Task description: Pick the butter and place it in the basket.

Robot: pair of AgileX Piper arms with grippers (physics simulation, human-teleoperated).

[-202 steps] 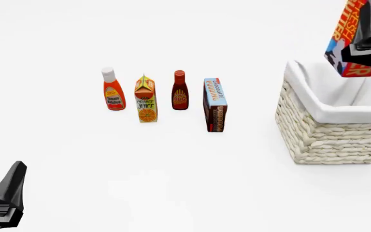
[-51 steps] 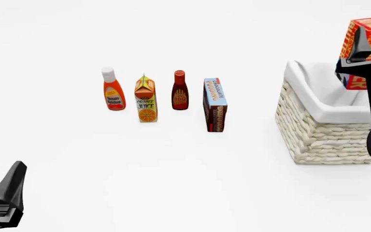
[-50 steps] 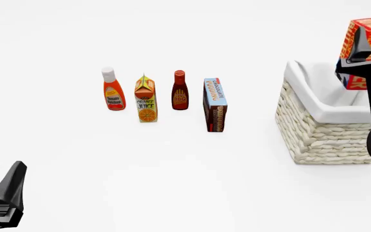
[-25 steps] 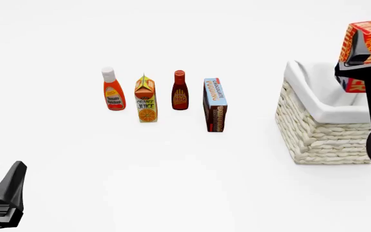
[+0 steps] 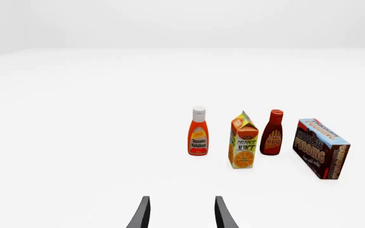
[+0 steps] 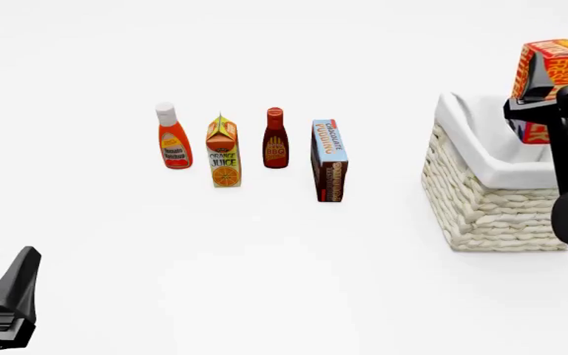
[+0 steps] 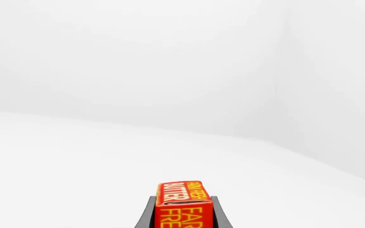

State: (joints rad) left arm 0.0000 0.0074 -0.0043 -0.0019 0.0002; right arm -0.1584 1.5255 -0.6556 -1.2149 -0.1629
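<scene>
1. Red-orange card with yellow lettering marks the butter (image 6: 556, 68) in the front view, where it is held up at the right edge of the picture, above the basket (image 6: 491, 200) and clear of its rim.
2. The right gripper (image 6: 550, 81) is seen pinching the butter, with a dark finger laid against the box's near-left face; the black arm runs down in front of the basket's right side.
3. The basket is shown as cream wicker with a white cloth lining folded over the rim, standing on the white table (image 6: 294, 274) at the right.
4. A row of groceries is set well apart from the basket, to its left: a ketchup bottle (image 6: 172, 137), an orange juice carton (image 6: 224, 151), a BBQ sauce bottle (image 6: 275, 138) and a chocolate pudding box (image 6: 330, 160), all upright.
5. The left gripper (image 6: 8, 299) is seen low at the near left corner, away from everything.
6. In the left wrist view, the left gripper's two fingers are spread with nothing between them, and the same four groceries are seen beyond them.
7. In the right wrist view, the butter is clamped between the two dark fingers (image 7: 146, 214), its "FARM FRESH BUTTER" lettering partly readable, with only white background beyond it.
</scene>
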